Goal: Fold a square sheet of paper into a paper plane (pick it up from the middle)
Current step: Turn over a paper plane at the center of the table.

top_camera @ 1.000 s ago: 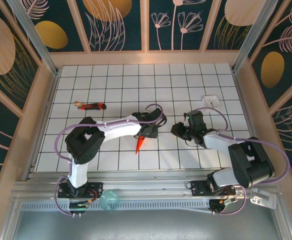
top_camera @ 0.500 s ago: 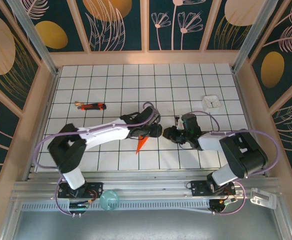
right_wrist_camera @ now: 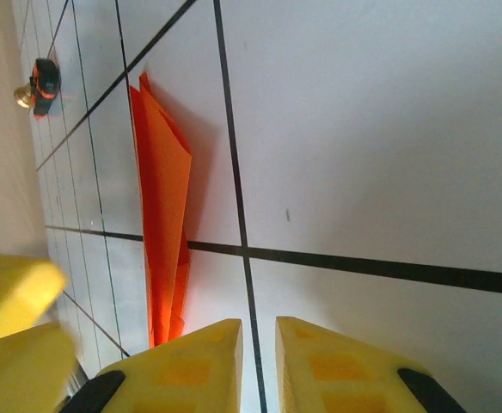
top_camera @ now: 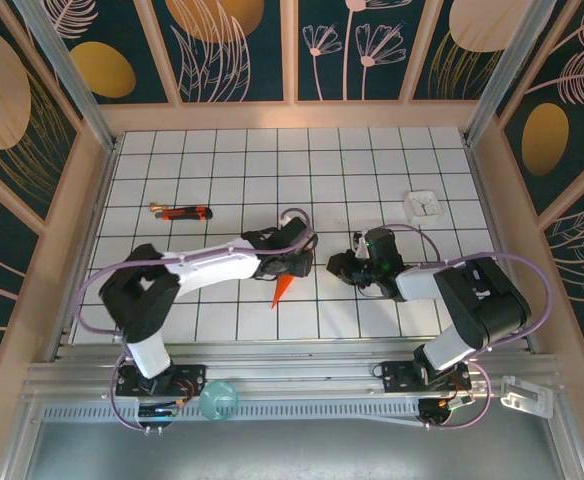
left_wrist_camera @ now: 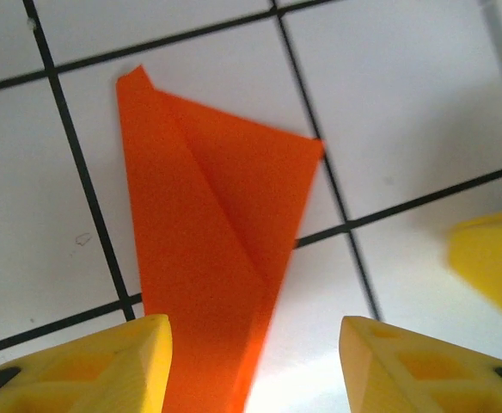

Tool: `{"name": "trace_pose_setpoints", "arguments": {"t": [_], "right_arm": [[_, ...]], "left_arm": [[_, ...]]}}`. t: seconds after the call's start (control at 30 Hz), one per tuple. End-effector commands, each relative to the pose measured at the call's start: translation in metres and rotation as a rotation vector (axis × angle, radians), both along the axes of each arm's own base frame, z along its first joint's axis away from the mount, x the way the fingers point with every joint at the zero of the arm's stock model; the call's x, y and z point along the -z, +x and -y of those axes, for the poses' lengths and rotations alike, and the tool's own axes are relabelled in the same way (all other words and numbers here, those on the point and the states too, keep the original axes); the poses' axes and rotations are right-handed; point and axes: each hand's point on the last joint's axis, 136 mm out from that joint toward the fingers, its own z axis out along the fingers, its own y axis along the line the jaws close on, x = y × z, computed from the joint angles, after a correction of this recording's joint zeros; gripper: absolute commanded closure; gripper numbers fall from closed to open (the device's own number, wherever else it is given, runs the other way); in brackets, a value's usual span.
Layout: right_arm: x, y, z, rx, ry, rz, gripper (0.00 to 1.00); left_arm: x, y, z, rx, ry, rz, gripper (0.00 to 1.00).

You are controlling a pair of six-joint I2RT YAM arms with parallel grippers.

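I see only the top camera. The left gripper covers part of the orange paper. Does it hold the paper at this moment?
Observer: No. In the left wrist view the left gripper is open, and the paper plane lies flat on the table between its fingers.
Operator: Is the paper already folded?
Observer: Yes. A flap with a slanted crease lies on top of it.
Operator: And the right gripper?
Observer: The right gripper is almost closed and empty; the paper lies beside it.

Folded orange paper plane [left_wrist_camera: 208, 258] flat on table [left_wrist_camera: 406, 86]
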Motion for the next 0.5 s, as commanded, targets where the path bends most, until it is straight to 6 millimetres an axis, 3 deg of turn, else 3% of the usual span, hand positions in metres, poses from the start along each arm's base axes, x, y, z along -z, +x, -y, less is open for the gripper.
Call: {"name": "trace_pose_setpoints", "arguments": {"t": [0.0, 0.47], "right_arm": [[0.003, -0.003, 0.008, 0.018, -0.027, 0.002, 0.83], [0.007, -0.006, 0.009, 0.011, -0.019, -0.007, 0.83]], "left_arm": [[0.006, 0.008, -0.016, -0.009, 0.126, 0.014, 0.45], [0.033, 0.012, -0.011, -0.014, 0.166, -0.018, 0.47]]}}
